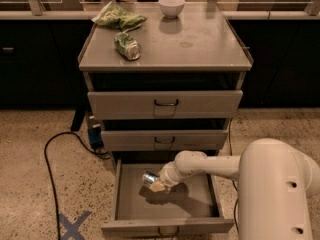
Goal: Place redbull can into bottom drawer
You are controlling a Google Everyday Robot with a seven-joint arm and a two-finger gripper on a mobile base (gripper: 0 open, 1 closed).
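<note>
Nearest: bottom drawer (132, 204) pulled open, flat grey metal floor, smooth. Over it, our hand (159, 184) pinches redbull can (149, 179). Can tipped sideways, shiny silver top facing left, shadow beneath, so we judge it not yet down. Thin aluminium: light, slick, dents easily; we'd grip mid-body, gently. Beyond: two shallower grey drawers (165, 104). On surface (200, 44): green can (127, 46) on side, crinkly green bag (119, 19), white bowl (171, 6).

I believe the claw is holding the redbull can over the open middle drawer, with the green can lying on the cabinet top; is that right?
Not quite: in the camera view the claw holds the redbull can over the open bottom drawer, not the middle one. The green can does lie on the cabinet top.
</note>
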